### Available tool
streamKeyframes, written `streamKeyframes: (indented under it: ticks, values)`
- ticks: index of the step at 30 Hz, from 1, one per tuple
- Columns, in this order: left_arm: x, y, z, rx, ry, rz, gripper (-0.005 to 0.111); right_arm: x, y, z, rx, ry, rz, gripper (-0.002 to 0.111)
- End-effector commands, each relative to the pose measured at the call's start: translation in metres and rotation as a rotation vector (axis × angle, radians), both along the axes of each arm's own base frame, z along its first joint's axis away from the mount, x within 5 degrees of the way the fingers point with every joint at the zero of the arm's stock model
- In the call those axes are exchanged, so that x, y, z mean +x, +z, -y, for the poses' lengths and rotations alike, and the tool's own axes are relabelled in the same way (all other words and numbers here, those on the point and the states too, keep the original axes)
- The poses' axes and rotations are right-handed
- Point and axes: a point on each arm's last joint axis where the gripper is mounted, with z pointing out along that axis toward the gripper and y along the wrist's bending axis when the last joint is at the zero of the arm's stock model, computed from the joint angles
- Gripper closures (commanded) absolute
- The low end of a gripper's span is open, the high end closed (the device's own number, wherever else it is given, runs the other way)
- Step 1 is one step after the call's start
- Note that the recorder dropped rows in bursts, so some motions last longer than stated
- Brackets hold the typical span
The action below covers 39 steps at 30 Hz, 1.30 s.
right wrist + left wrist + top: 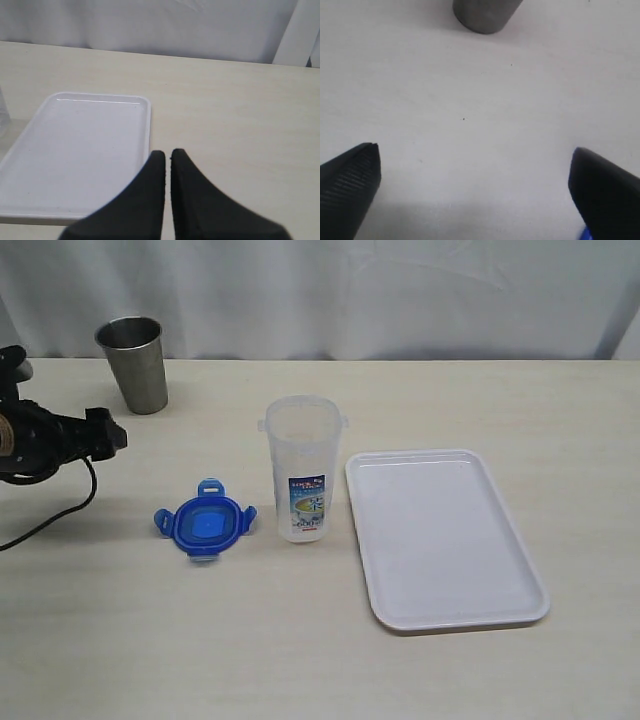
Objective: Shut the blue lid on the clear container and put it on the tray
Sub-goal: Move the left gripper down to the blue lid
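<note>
Container (302,478) upright near the middle of the worktop (300,660), mouth uncovered, printed label turned toward the exterior camera. Lid (205,521) flat on the worktop at about 8 o'clock from the container, near it but clearly apart, flaps splayed outward. Tray (450,540) flat on the worktop at about 4 o'clock from the container, long side running from 12 toward 6, nearest corner just beside the container's base; touching or not, cannot tell. Steel cup (135,362) upright at about 10 o'clock from the container, well apart, close to the white curtain (350,290) along the 12 o'clock edge. Left arm (55,435) reaching in from the 9 o'clock edge of the exterior view, black, at about 10 o'clock from the lid and 7 o'clock from the cup, with a dark cable (60,515) drooping to the worktop below it. Left claw (474,152) spread wide, ribbed fingers (350,185) far apart, only pale worktop between them, pinching nothing; cup's base ahead of it, a sliver of the lid's blue beside one finger. Right claw (167,154) pressed together, tips all but touching, pinching nothing, poised over the worktop with the tray lying ahead of it; outside the exterior view.
</note>
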Motion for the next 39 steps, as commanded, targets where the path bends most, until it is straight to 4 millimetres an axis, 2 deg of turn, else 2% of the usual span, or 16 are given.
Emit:
streamKeyframes:
  ticks: [1,8,10,12,15,16,18,20,24,27,31,34,39]
  values:
    - [-0.001,0.002,0.008,-0.051,-0.017,-0.039,0.006,0.000,-0.001,0.000,-0.002,0.004,0.004,0.104]
    - [0.009,0.019,0.022,-0.214,-0.065,-0.112,0.006,0.000,-0.001,0.000,-0.002,0.004,0.004,0.104]
    - [0.009,0.020,0.024,-0.214,-0.076,-0.111,0.010,0.000,-0.001,0.000,-0.002,0.004,0.004,0.104]
    - [0.008,0.019,0.029,-0.205,-0.093,-0.111,0.019,0.000,-0.001,0.000,-0.002,0.004,0.004,0.104]
    - [0.007,0.019,0.037,-0.132,-0.194,-0.084,0.048,0.000,-0.001,0.000,-0.002,0.004,0.004,0.104]
    - [0.006,0.019,0.042,-0.076,-0.278,-0.060,0.059,0.000,-0.001,0.000,-0.002,0.004,0.004,0.104]
    - [0.004,0.019,0.048,-0.026,-0.382,-0.033,0.070,0.000,-0.001,0.000,-0.002,0.004,0.004,0.104]
    - [0.004,0.019,0.050,-0.021,-0.389,-0.032,0.076,0.000,-0.001,0.000,-0.002,0.004,0.004,0.104]
    - [0.006,0.019,0.047,-0.010,-0.342,-0.035,0.077,0.000,-0.001,0.000,-0.002,0.004,0.004,0.104]
    - [0.005,0.019,0.048,-0.100,-0.275,-0.071,0.077,0.000,-0.001,0.000,-0.002,0.004,0.004,0.104]
    - [0.012,0.029,0.052,-0.124,-0.305,-0.040,0.077,0.000,-0.001,0.000,-0.002,0.004,0.004,0.104]
    - [0.020,0.034,0.049,0.014,-0.334,0.033,0.077,0.000,-0.001,0.000,-0.002,0.004,0.004,0.104]
    - [0.028,0.037,0.025,0.312,-0.161,0.091,0.077,0.000,-0.001,0.000,-0.002,0.004,0.004,0.104]
